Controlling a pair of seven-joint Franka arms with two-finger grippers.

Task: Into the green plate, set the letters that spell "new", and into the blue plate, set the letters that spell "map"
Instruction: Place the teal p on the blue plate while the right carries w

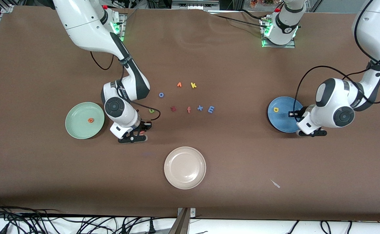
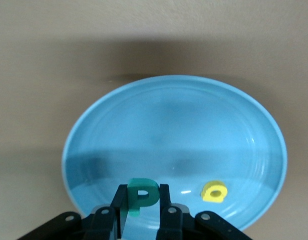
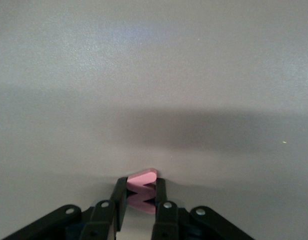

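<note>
My right gripper (image 1: 142,131) is down at the table between the green plate (image 1: 78,126) and the cream plate, shut on the salmon "w" (image 3: 143,178). The orange "e" (image 1: 90,121) lies in the green plate. The green "n" (image 1: 151,110) lies on the table beside the right arm's wrist. Over the blue plate (image 1: 282,123) hangs my left gripper (image 1: 293,114), shut on the teal "p" (image 2: 143,195), which stands upright between the fingers. The yellow "a" (image 1: 276,110) lies in that plate. The light-blue "m" (image 1: 211,109) lies mid-table.
A cream-white plate (image 1: 184,175) sits nearer to the front camera at mid-table. Loose letters lie mid-table: dark red "z" (image 1: 173,109), orange "f" (image 1: 188,110), blue "x" (image 1: 200,108), blue "o" (image 1: 161,95), an orange letter (image 1: 179,84), yellow "k" (image 1: 193,85). A small scrap (image 1: 275,184) lies toward the front edge.
</note>
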